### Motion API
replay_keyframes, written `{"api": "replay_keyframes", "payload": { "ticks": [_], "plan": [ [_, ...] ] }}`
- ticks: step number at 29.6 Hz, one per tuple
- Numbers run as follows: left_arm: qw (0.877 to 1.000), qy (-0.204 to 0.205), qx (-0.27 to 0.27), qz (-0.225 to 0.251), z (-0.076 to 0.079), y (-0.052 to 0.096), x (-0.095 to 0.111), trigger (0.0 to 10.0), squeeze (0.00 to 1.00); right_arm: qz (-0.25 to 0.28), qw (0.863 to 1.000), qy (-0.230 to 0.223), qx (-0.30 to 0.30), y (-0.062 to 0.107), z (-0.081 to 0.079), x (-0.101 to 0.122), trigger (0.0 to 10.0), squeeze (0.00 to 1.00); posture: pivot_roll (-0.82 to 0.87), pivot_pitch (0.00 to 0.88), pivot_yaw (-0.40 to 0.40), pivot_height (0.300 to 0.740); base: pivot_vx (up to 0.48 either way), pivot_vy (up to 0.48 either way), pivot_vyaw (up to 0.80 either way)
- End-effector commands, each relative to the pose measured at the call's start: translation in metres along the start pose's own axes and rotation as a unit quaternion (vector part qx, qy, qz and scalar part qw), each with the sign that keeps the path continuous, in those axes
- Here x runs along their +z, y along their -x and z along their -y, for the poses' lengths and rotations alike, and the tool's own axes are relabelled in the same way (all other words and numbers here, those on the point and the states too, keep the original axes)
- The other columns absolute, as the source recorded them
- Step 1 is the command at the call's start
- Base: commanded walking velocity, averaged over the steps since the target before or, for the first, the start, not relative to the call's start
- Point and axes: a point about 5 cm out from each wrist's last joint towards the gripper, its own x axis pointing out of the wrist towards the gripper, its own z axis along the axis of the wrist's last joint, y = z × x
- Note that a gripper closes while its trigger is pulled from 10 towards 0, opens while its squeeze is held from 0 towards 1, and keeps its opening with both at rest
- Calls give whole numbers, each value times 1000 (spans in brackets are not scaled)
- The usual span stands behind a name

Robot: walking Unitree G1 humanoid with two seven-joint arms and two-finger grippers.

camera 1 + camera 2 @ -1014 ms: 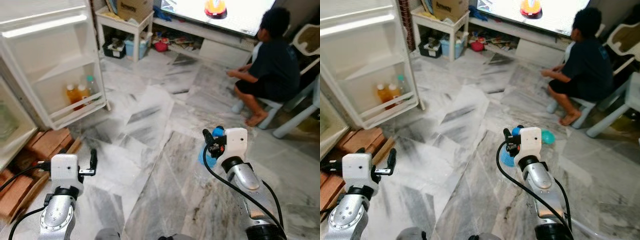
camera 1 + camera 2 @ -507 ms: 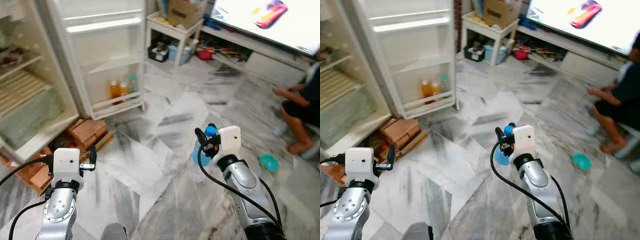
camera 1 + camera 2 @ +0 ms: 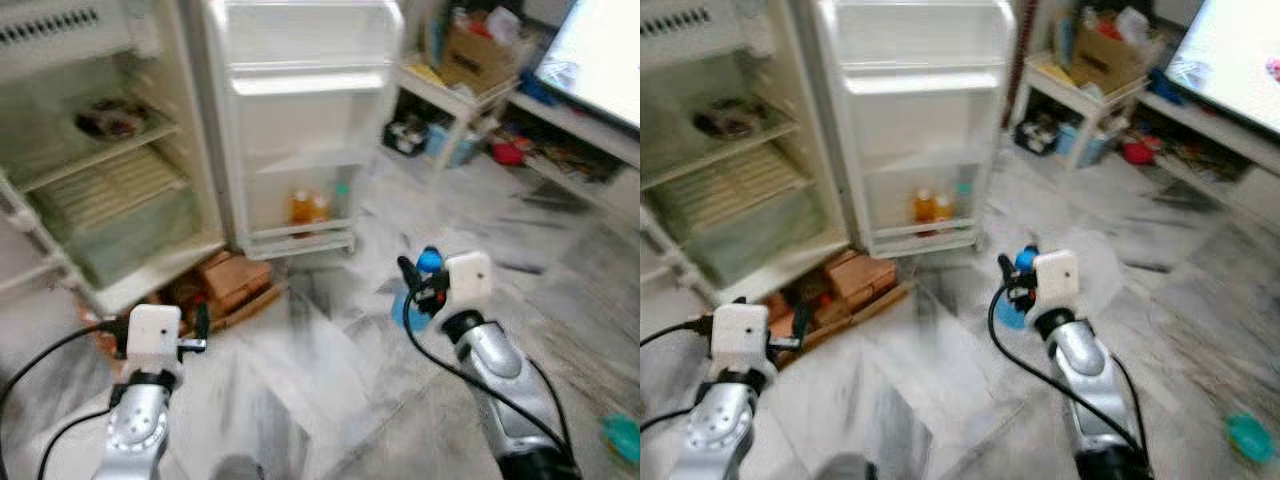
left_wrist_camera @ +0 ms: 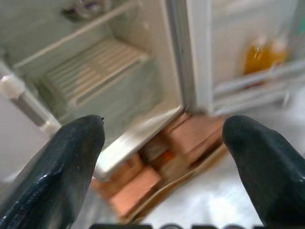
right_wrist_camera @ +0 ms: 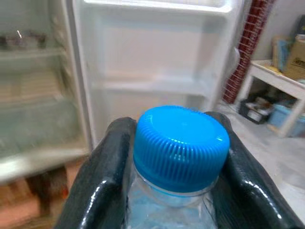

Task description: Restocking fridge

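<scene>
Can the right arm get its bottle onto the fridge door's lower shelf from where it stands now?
Probably not yet. The right gripper is shut on the bottle over open floor, apart from the door shelf where drinks stand. Nothing blocks the way; it likely needs to step closer.

Right gripper [image 5: 174,162] clamped — left gripper [image 4: 164,157] spread.

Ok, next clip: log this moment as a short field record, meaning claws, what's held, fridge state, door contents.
right claw: shut on the blue-capped bottle, held upright before the fridge
left claw: open, empty, pointing toward the fridge's foot
fridge: open, shelves visible
fridge door: swung open, orange drink bottles in its bottom rack
under the fridge: bricks
image quality: head views blurred
</scene>
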Motion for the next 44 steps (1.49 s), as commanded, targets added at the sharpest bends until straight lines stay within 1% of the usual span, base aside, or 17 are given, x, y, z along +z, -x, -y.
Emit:
{"api": "replay_keyframes", "payload": {
  "ticks": [1, 4, 12, 15, 17, 20, 21, 24, 26, 30, 32, 33, 35, 37, 38, 41, 44],
  "plan": [
    [999, -10, -33, 15, 11, -2, 11, 10000, 0, -5, 999, 22, -44, 11, 21, -4, 10000, 0, 162, 43, -54, 740, 0, 0, 0],
    [997, -39, -60, 20, 9, -2, 16, 10000, 0, -9, 997, 28, -71, 15, 27, -7, 10000, 0, 161, 41, -46, 740, 0, 0, 0],
    [993, -54, -104, 27, 10, -15, 18, 10000, 0, -10, 995, 39, -91, 15, 32, -8, 10000, 0, 109, 30, -58, 740, 0, 0, 0],
    [998, 15, -57, 32, 7, -15, 21, 10000, 0, 1, 994, 37, -101, 14, 36, -4, 10000, 0, 88, 19, -68, 740, 0, 0, 0],
    [998, 34, -46, 30, 6, -14, 20, 10000, 0, 0, 994, 35, -102, 13, 37, -5, 10000, 0, 89, 18, -70, 740, 0, 0, 0],
    [998, 3, -51, 31, 6, -10, 21, 10000, 0, -6, 995, 31, -98, 10, 34, -7, 10000, 0, 107, 25, -76, 740, 0, 0, 0],
    [995, -22, -83, 42, 5, -7, 28, 10000, 0, -3, 995, 38, -87, 7, 31, -6, 10000, 0, 128, 28, -79, 740, 0, 0, 0],
    [989, -69, -114, 59, -1, -4, 38, 10000, 0, -5, 996, 47, -79, 5, 31, -6, 10000, 0, 156, 35, -83, 740, 0, 0, 0],
    [988, -77, -120, 60, -4, -5, 41, 10000, 0, -7, 996, 47, -79, 5, 31, -6, 10000, 0, 166, 38, -81, 740, 0, 0, 0],
    [985, -97, -131, 58, -24, -14, 60, 10000, 0, -22, 994, 48, -96, 7, 38, -11, 10000, 0, 178, 76, -66, 740, 0, 0, 0],
    [984, -89, -146, 47, -22, -15, 58, 10000, 0, -29, 994, 47, -95, 10, 37, -15, 10000, 0, 167, 71, -64, 740, 0, 0, 0],
    [982, -80, -165, 44, -12, -16, 55, 10000, 0, -33, 994, 43, -93, 12, 35, -18, 10000, 0, 146, 66, -65, 740, 0, 0, 0],
    [981, -71, -175, 45, -5, -17, 54, 10000, 0, -33, 994, 38, -93, 12, 34, -20, 10000, 0, 146, 66, -65, 740, 0, 0, 0],
    [982, -39, -177, 60, 16, -19, 54, 10000, 0, -40, 993, 26, -110, 15, 33, -27, 10000, 0, 97, 35, -82, 740, 0, 0, 0],
    [982, -39, -177, 60, 16, -19, 54, 10000, 0, -40, 993, 26, -110, 15, 33, -27, 10000, 0, 97, 35, -82, 740, 0, 0, 0],
    [987, 36, -144, 62, 27, -25, 51, 10000, 0, -43, 991, 11, -124, 18, 35, -31, 10000, 0, 90, 25, -103, 740, 0, 0, 0],
    [994, 54, -67, 67, 17, -32, 50, 10000, 0, -38, 992, 17, -120, 16, 34, -28, 10000, 0, 95, 24, -110, 740, 0, 0, 0]
  ]
}}
